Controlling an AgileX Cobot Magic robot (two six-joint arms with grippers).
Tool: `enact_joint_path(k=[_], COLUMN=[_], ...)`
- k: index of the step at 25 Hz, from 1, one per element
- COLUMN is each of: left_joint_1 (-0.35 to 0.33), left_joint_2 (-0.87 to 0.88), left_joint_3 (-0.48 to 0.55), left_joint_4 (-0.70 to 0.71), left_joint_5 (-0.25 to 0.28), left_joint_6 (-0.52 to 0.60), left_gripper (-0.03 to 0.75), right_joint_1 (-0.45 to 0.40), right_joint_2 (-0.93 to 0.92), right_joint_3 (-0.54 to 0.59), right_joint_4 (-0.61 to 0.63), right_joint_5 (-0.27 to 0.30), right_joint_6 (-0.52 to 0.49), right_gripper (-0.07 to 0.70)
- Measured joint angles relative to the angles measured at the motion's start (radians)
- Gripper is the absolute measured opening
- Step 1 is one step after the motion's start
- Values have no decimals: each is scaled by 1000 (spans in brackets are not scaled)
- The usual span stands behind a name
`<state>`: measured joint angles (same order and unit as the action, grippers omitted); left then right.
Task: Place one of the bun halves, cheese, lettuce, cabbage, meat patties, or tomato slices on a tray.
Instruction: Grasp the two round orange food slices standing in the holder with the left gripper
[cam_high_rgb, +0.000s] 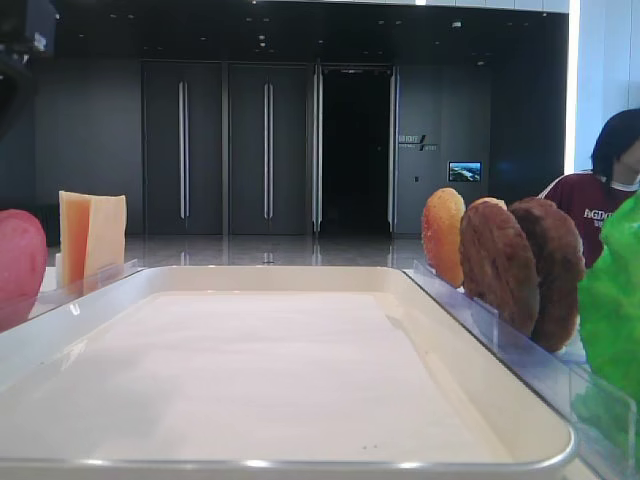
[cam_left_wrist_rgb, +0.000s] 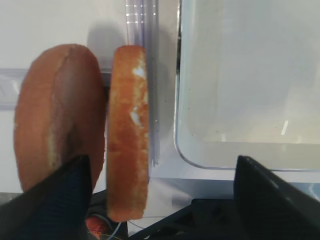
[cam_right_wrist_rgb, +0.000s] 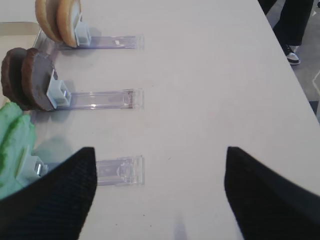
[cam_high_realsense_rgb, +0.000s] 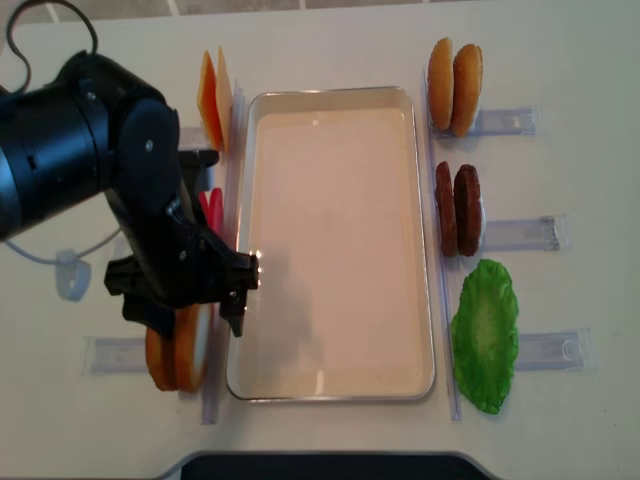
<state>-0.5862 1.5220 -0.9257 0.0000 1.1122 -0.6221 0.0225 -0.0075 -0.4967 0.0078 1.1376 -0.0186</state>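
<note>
White glossy-rimmed rectangular tray (cam_high_realsense_rgb: 335, 385) with pale cream liner sits mid-table. Left of it: golden-orange round bun halves (cam_high_realsense_rgb: 178, 360), orange and pale-yellow square cheese slices (cam_high_realsense_rgb: 212, 98), pinkish-red tomato disc (cam_high_rgb: 20, 262). Right of it: dark brown rough patties (cam_high_realsense_rgb: 458, 208), bright green lettuce leaf (cam_high_realsense_rgb: 485, 335).

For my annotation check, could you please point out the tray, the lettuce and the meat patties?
tray (cam_high_realsense_rgb: 335, 389), overhead view, near rim.
lettuce (cam_high_realsense_rgb: 485, 335), overhead view, leaf's middle.
meat patties (cam_high_realsense_rgb: 467, 208), overhead view, right patty's edge.
</note>
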Motion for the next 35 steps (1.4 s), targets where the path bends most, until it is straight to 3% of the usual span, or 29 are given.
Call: enact_joint_path(k=[15, 19, 31, 35], left_joint_1=[0, -1, -1, -1], left_joint_2=[0, 0, 0, 0], left_joint_3=[20, 20, 20, 20], left_joint_4=[46, 64, 103, 105], left_joint_5=[24, 28, 31, 24], left_joint_6=[-7, -13, -15, -15], left_gripper=[677, 595, 242, 164], right_joint_1=[0, 0, 0, 0], right_joint_2=[0, 0, 0, 0], right_joint_3=[0, 0, 0, 0], right_joint_4=[0, 0, -1, -1], right_joint_5=[0, 0, 0, 0], right_joint_6=[0, 0, 0, 0], right_gripper=[534, 534, 534, 534])
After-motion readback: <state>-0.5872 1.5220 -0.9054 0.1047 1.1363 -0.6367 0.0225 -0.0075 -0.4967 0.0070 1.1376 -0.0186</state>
